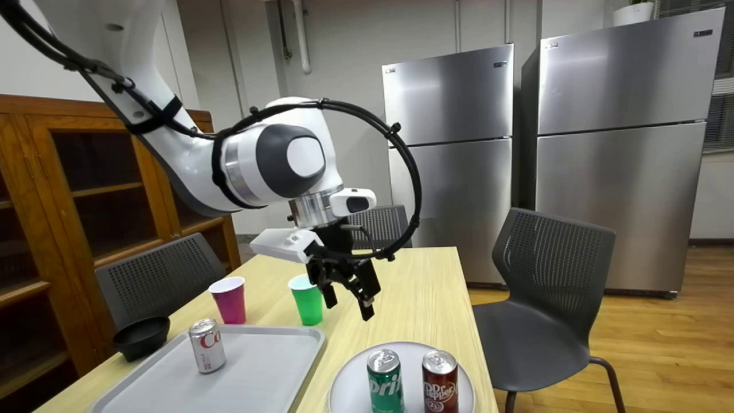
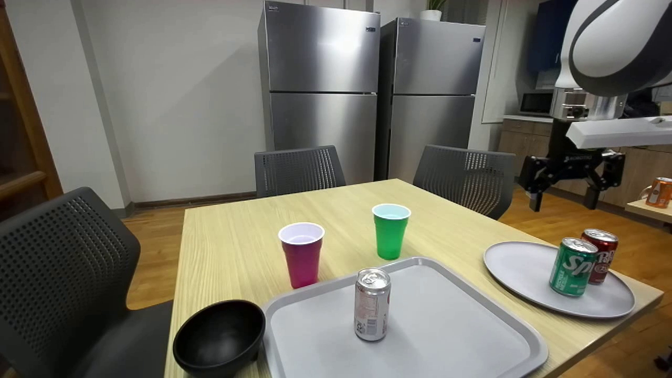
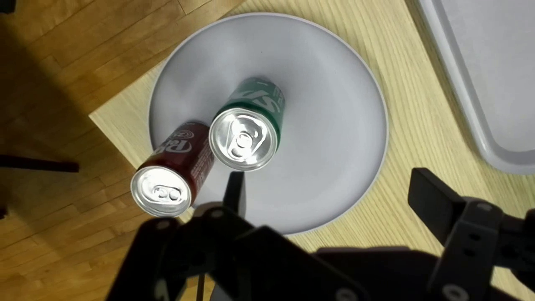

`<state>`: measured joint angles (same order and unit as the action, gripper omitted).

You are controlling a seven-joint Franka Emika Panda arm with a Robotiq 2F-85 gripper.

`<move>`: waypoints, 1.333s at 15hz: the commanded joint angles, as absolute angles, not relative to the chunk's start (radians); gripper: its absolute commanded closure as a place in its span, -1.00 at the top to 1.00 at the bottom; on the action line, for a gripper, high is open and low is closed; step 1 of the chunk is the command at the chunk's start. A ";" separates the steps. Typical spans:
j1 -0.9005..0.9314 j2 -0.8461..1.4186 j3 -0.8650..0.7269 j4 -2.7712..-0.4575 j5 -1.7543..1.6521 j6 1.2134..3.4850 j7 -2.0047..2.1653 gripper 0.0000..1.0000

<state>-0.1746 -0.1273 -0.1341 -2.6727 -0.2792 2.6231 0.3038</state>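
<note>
While wrist view omits cups, Sprite shows.

Pale wall, white pipe up high. Two tall steel fridges standing side by side, bright with reflected light. White plant pot showing above one. Window blinds beyond. Brown glass-fronted cabinet with shelves inside. Dark gray perforated chairs around light wood table. Plank floor, honey-brown, shiny in places. Farther back, blue cupboard hung high, microwave on white-topped counter, wooden drawers below.
</note>
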 commanded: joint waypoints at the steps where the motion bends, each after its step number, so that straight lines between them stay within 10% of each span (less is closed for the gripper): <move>1: -0.196 -0.140 -0.153 -2.706 -0.232 2.642 0.258 1.00; 20: -0.244 0.071 -0.226 -2.682 -0.297 2.835 0.331 1.00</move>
<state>-0.2396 -0.0048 -0.2181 -2.7274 -0.2465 2.7920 0.2783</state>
